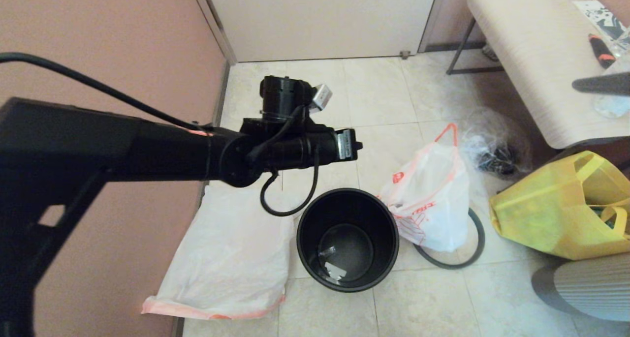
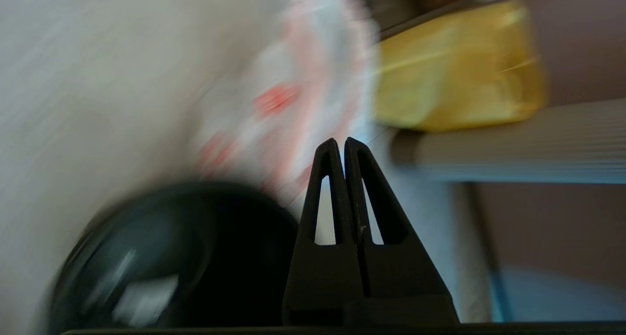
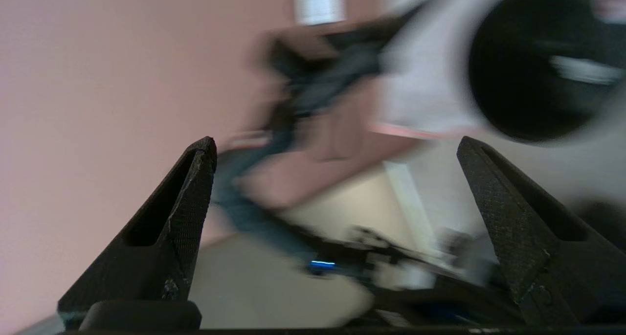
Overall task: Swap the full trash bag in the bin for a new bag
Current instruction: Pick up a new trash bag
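step: get new bag | thin smooth white plastic new bag (image 1: pixel 231 253) flat left of round black plastic bin (image 1: pixel 347 238), long way front-to-back | left gripper (image 2: pixel 341 144) nearer, above bin, clenched, empty | right gripper (image 3: pixel 337 151) spread wide, empty

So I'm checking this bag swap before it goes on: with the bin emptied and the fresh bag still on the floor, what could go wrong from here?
1. The thin translucent white new bag lies flat beside the round black plastic bin; the shut left gripper may struggle to pinch one layer.
2. The lumpy white full trash bag leans against the bin and may topple.
3. The thin grey ring lies partly under that bag, awkward to retrieve.
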